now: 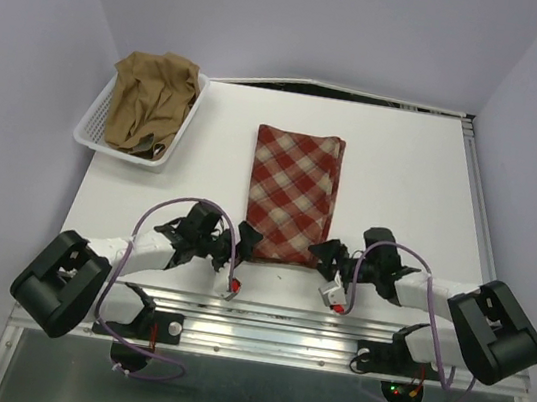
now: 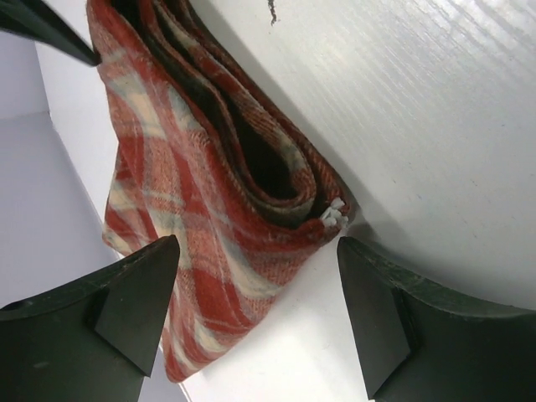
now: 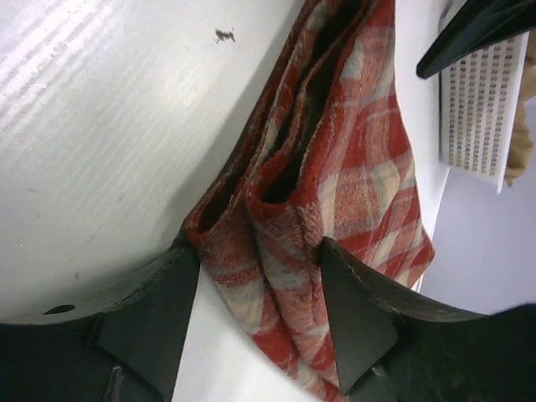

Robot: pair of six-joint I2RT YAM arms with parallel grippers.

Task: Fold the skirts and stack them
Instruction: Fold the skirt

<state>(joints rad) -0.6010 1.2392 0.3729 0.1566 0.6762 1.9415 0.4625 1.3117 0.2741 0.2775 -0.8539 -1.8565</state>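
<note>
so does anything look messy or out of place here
The tan skirt sits crumpled and unfolded in the white basket at the far left corner of the table, bulging over the rim. The plaid skirt lies folded fairly square mid-table. Only other oddity: a small dark speck by its near edge.

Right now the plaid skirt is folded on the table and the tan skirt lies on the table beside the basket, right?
Not quite: the tan skirt lies inside the white mesh basket, not beside it, as the top external view shows. The plaid skirt is folded on the table.
</note>
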